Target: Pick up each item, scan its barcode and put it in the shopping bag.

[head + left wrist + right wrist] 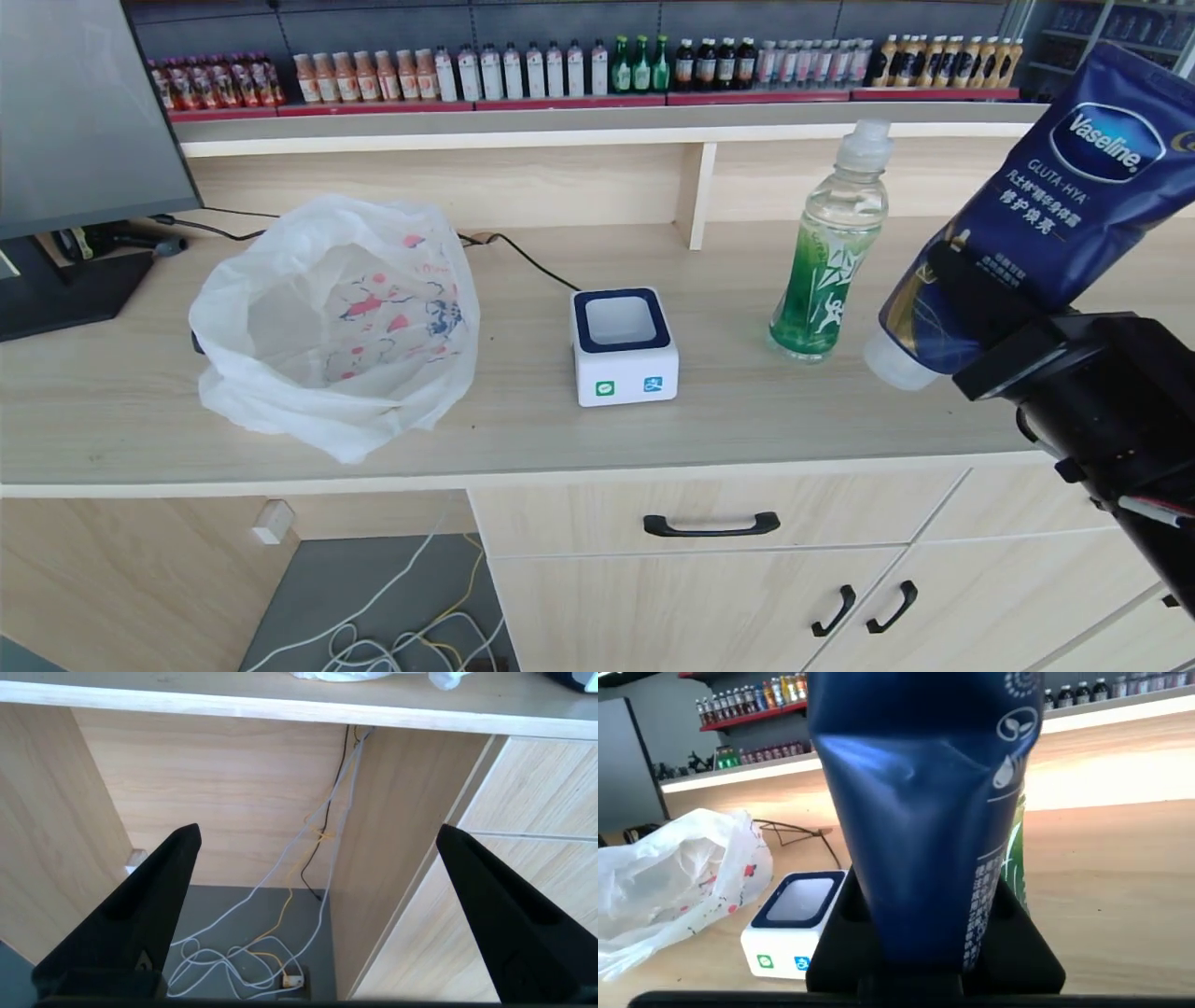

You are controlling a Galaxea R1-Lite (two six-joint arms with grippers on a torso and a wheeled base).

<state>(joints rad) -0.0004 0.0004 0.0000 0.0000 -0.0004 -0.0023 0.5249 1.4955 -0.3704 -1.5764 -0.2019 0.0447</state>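
Note:
My right gripper (980,299) is shut on a dark blue lotion tube (1046,205), held tilted above the counter's right end with its white cap pointing down and left. Up close the tube (920,812) blocks much of the right wrist view. A green drink bottle (829,252) stands upright just left of the tube. The white scanner (624,347) with its dark blue rim sits mid-counter, also seen as the scanner (792,926) beside the tube. The white shopping bag (336,322) lies open at the left. My left gripper (313,919) hangs open in front of the counter edge, holding nothing.
A monitor (84,103) on a black stand occupies the counter's far left. A raised shelf ledge (597,126) runs behind, with rows of bottles beyond. Drawers with black handles (711,525) sit below the counter. Loose cables (271,943) lie on the floor under it.

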